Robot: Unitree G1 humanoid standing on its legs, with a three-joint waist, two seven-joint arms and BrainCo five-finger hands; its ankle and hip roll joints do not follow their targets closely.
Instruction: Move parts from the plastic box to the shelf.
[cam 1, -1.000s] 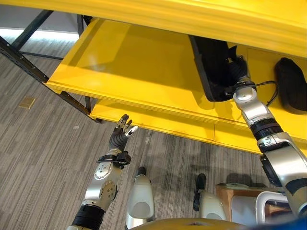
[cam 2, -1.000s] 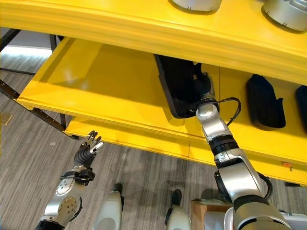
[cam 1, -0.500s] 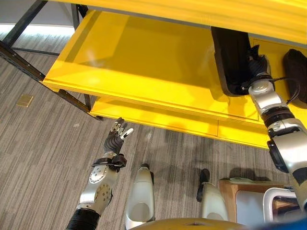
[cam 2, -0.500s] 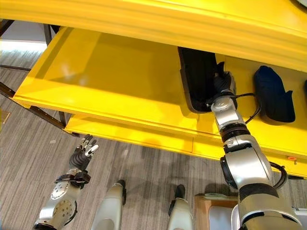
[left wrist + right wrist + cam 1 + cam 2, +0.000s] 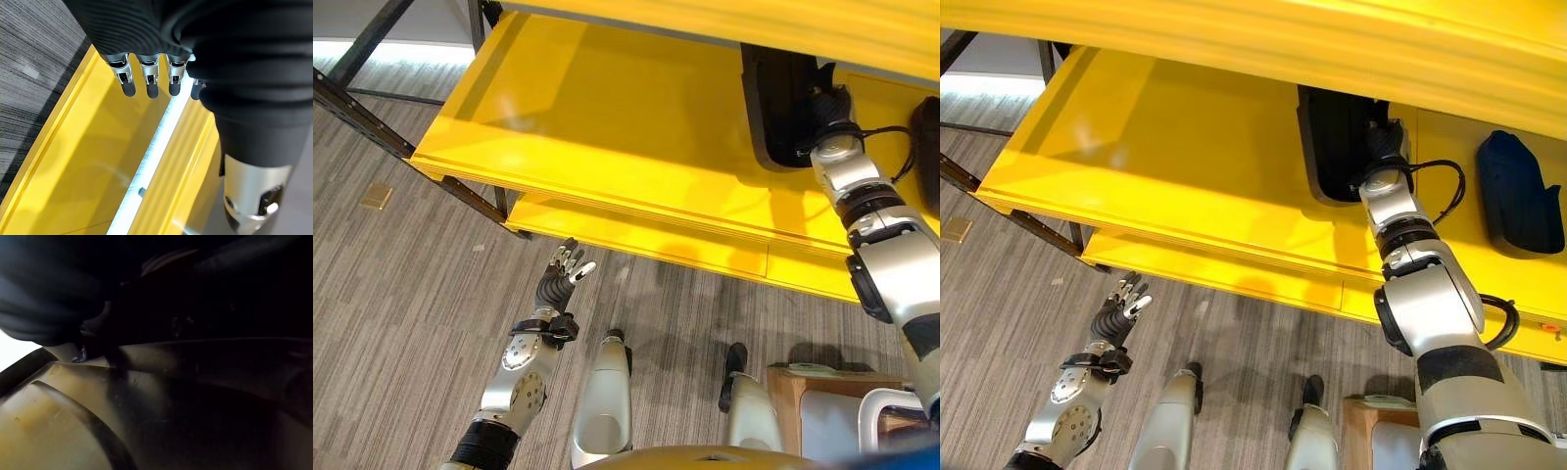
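Right now my right hand [image 5: 1383, 147] reaches onto the yellow shelf [image 5: 607, 127], against a black part [image 5: 1332, 137] lying there; I cannot tell its grip. Left hand [image 5: 563, 274] hangs spread, below the shelf. Withdrawing carelessly could drag the part off the edge.

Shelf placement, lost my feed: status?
Right hand at black part on yellow shelf, grip hidden. Left hand open, idle, low. Nothing blocking.

Two black parts on the yellow shelf [image 5: 1165, 166]: one [image 5: 1332, 137] at centre, another [image 5: 1518, 191] off right. One hand up.
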